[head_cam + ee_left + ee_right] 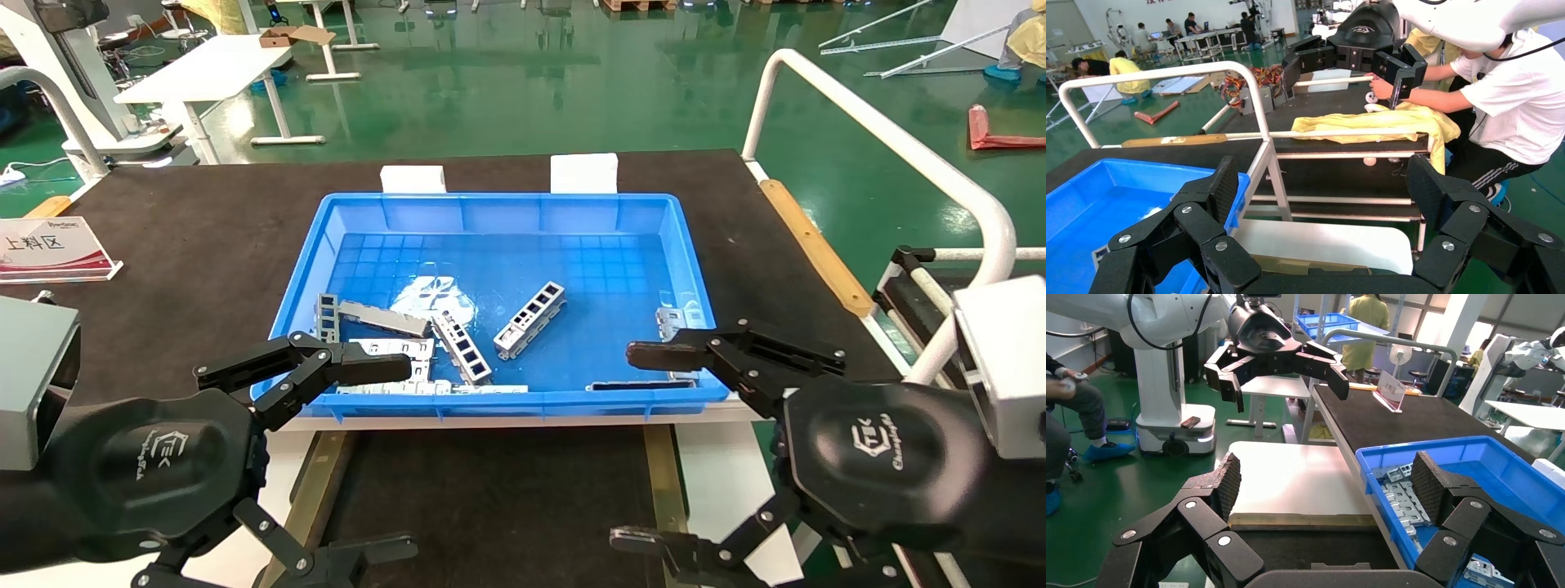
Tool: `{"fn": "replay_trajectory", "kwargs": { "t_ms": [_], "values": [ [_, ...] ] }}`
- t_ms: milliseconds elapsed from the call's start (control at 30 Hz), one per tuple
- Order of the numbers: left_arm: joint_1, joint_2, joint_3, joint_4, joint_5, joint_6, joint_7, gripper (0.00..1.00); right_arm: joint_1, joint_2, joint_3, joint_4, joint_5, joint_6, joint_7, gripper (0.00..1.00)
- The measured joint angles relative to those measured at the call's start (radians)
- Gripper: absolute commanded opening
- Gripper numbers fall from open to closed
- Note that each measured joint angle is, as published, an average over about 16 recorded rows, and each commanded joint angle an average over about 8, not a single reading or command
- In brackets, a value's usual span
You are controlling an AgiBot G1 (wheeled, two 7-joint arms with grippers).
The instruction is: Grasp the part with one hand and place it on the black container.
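On both open end effectors, left [384,461] and right [641,445], embossed logos.

my head camera looks forward and down from above the table [204,212], both grippers close at the bottom edge. each wrist camera sits just behind its own fingers, facing sideways across the front of the table toward the other arm. all three views share the blue bin [507,400] [1083,177] [1438,450]; each wrist view catches the opposite gripper farther off.
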Motion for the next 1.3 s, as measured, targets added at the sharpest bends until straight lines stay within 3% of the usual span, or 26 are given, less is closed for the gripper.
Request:
{"fn": "replay_trajectory", "kwargs": {
  "t_ms": [1300],
  "values": [
    [0.0,0.0,0.0,0.0,0.0,0.0,0.0,1.0,0.0,0.0,0.0,0.0,0.0,0.0,0.0,1.0]
  ]
}}
